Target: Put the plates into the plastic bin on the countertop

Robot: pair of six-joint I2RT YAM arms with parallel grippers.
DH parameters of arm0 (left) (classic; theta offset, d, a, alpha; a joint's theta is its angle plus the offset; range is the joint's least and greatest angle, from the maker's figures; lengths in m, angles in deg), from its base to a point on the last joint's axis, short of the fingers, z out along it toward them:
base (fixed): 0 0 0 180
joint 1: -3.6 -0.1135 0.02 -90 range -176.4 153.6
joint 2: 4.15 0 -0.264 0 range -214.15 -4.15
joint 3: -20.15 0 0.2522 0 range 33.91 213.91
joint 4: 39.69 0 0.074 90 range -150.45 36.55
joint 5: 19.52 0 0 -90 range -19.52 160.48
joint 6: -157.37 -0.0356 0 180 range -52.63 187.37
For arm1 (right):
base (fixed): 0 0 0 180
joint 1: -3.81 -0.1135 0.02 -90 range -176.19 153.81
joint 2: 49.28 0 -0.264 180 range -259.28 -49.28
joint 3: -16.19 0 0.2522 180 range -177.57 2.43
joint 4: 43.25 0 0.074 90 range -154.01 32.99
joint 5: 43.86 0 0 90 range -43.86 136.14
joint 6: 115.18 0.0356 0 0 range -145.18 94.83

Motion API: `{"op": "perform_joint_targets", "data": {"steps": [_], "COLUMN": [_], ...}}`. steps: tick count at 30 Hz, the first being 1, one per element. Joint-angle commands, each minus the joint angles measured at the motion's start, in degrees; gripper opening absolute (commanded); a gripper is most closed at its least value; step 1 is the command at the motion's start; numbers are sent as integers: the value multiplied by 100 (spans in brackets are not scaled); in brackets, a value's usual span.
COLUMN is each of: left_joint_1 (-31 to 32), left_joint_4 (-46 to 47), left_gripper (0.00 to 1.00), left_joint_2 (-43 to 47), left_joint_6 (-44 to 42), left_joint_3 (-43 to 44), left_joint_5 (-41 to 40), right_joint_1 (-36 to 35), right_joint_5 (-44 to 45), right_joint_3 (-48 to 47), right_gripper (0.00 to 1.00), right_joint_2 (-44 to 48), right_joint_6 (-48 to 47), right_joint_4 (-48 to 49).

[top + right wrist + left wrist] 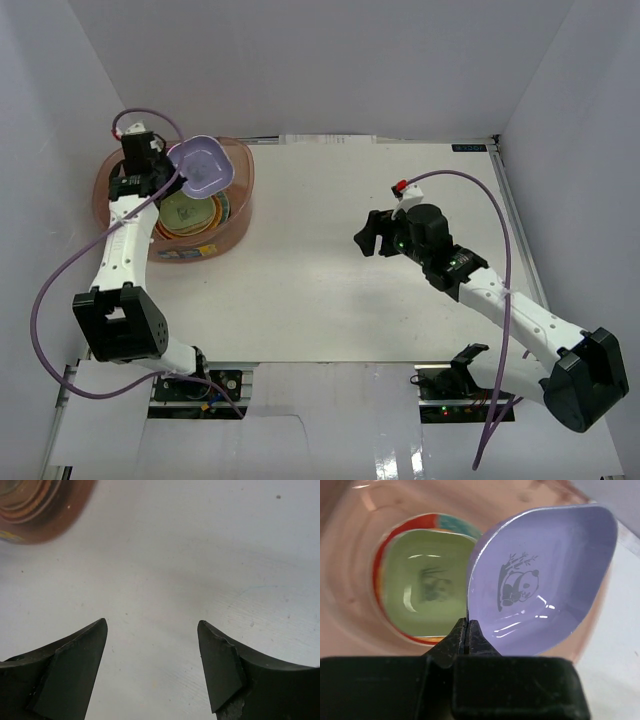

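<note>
The pinkish plastic bin [240, 215] stands at the far left of the white countertop [330, 300]. Inside it a green plate [188, 212] lies on a stack of plates with red and teal rims. My left gripper [172, 170] is shut on the rim of a lavender plate [203, 166] with a panda picture and holds it tilted above the bin. In the left wrist view the lavender plate [540, 585] hangs over the green plate [425, 587], pinched between the fingertips [466, 630]. My right gripper [368, 237] is open and empty above bare countertop [165, 570].
White walls enclose the countertop on the left, back and right. The bin's corner [45, 505] shows at the top left of the right wrist view. Purple cables run along both arms.
</note>
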Motion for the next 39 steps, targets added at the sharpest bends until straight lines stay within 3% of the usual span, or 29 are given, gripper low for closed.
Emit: {"op": "perform_joint_targets", "data": {"steps": [1,11,13,16,17,20,26,31,35,36,39], "left_joint_1": [-575,-797,-797,-797,-797,-736,-271,863,1321,1408,1435], "left_joint_4": [208,86,69,69,77,112,270,438,744,1041,1447], "left_gripper": [0,1,6,36,66,95,98,98,98,98,98], "left_joint_2": [227,-670,-784,-854,-846,-689,-74,665,1288,1638,2158], "left_joint_6": [183,-195,-239,-231,-222,-160,-204,-345,-213,-187,-11], "left_joint_3": [-344,-195,-221,-265,-274,-248,-248,-353,-1000,-1204,-1810], "left_joint_5": [113,-440,-432,-484,-467,-291,-308,-143,1147,1803,2869], "right_joint_1": [-27,-27,-27,-27,-27,-36,-62,-88,-88,-80,-88], "right_joint_5": [-278,-436,-471,-472,-463,-428,-375,-41,292,502,976], "right_joint_3": [166,237,210,158,123,61,-45,-229,-335,-352,-361], "right_gripper": [79,79,79,79,79,79,80,81,81,81,90], "right_joint_2": [-50,-146,-181,-260,-287,-313,-357,-314,-77,11,511], "right_joint_6": [-45,-133,-133,-124,-116,-107,-1,8,-97,-150,-431], "right_joint_4": [138,138,138,138,138,130,68,-107,-248,-292,-327]}}
